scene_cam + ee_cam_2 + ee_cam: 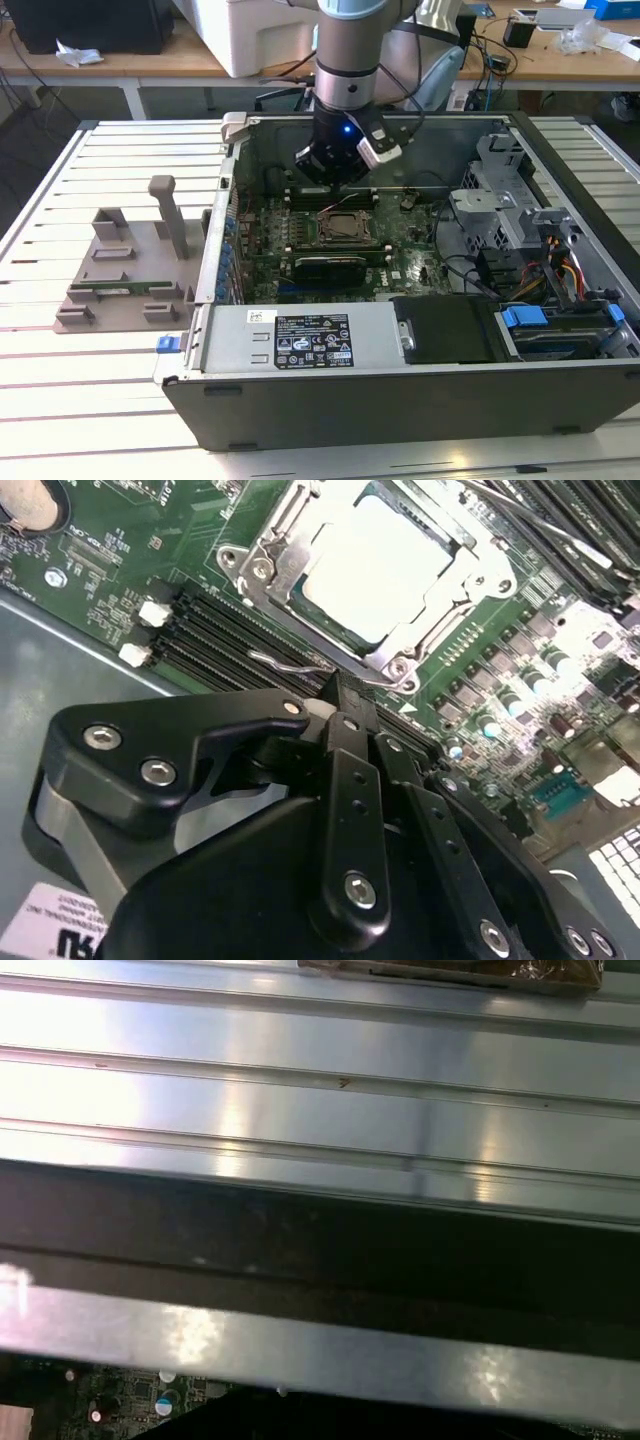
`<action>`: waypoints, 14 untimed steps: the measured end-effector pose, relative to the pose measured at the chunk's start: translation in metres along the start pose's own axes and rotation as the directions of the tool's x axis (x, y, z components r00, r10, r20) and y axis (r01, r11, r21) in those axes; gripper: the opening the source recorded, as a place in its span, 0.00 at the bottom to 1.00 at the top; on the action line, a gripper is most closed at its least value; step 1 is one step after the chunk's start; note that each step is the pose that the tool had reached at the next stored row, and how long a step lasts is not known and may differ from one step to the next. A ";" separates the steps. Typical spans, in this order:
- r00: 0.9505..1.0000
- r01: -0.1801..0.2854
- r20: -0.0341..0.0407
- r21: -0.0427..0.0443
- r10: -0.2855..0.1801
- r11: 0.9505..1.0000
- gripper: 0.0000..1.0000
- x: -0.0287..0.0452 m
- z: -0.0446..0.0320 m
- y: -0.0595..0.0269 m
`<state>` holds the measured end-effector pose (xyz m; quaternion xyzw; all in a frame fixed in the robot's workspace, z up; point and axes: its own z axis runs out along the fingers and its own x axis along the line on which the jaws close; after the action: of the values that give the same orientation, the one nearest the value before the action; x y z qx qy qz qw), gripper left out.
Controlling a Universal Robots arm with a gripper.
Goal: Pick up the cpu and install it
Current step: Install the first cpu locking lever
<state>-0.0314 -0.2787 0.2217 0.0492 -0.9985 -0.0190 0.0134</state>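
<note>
The cpu (385,565), a flat square chip with a bright silvery top, lies inside the metal socket frame (262,575) on the green motherboard (110,570). In the exterior view the cpu (348,228) sits mid-board in the open computer case. My gripper (345,692) hangs just off the socket's edge, beside the thin wire lever (290,663). Its black fingers (350,780) come together with nothing between them. In the exterior view the gripper (333,180) is low inside the case, just behind the socket.
Black memory slots (215,630) run beside the socket. A grey plastic tray (130,270) holding a green memory stick (105,288) lies on the slatted table at the exterior view's left. Drive cages and cables (530,250) crowd the case's right side. The case wall (320,1250) crosses the first wrist view.
</note>
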 end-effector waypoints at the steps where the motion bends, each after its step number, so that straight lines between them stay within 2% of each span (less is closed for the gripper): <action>1: 1.000 0.000 0.000 0.000 0.000 1.000 0.11 -0.0012 0.0007 -0.0001; 14: 1.000 0.000 -0.003 0.000 0.000 1.000 0.11 -0.0181 0.0094 -0.0022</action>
<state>-0.0134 -0.2787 0.2118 0.0492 -0.9985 -0.0191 0.0146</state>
